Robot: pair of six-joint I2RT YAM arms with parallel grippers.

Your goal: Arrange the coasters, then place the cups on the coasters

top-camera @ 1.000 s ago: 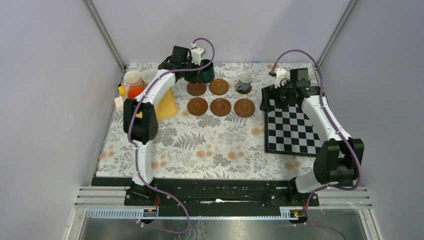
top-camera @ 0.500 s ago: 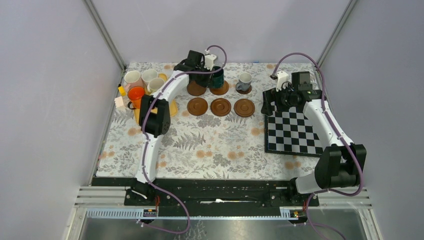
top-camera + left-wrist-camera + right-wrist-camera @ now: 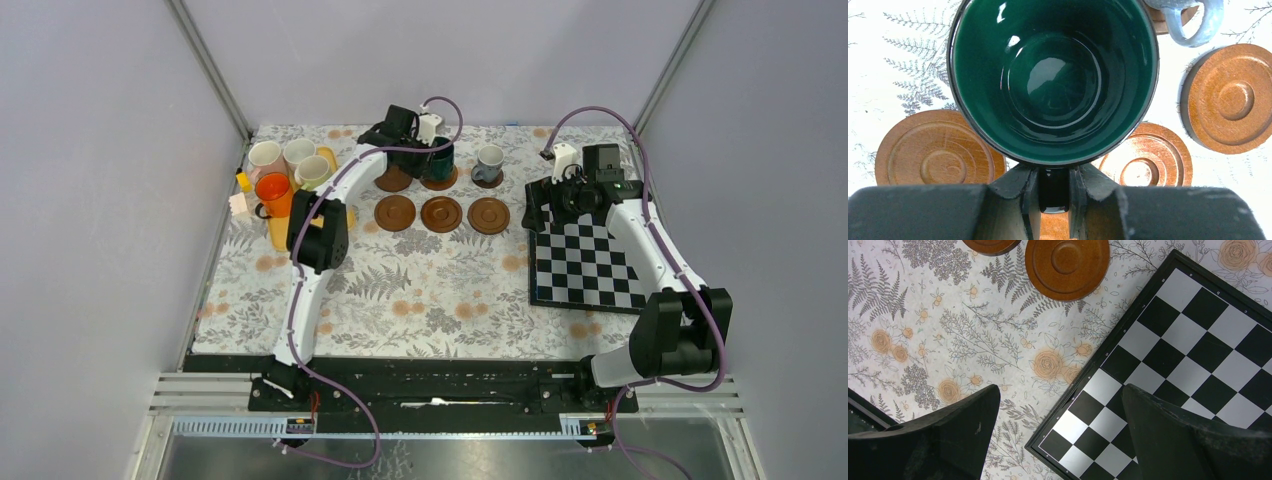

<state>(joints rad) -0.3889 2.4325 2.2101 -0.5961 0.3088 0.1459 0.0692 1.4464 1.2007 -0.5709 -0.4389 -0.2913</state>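
Coasters point(image 3: 441, 213) and cups share the far half of the floral tabletop point(image 3: 420, 290). One chessboard point(image 3: 585, 265) lies to the right. The right hand point(image 3: 1060, 432) hangs over its far-left corner, jaws wide and empty.

There are six cups. The pink cup point(image 3: 265, 155), white cup point(image 3: 298, 151), pale green cup point(image 3: 315, 170) and orange cup point(image 3: 272, 190) cluster at the far left, nearest the left arm. The grey cup point(image 3: 489, 160) stands on the back-right coaster. The left hand point(image 3: 1053, 175) is narrowed on the handle of the dark green cup point(image 3: 1053, 80). That cup is upright over the back-middle coaster, with its handle pointing back at the hand. Whether it touches the coaster I cannot tell. What remains looks like a straight lowering and release.

There are six coasters in two rows of three, and four of them are bare.
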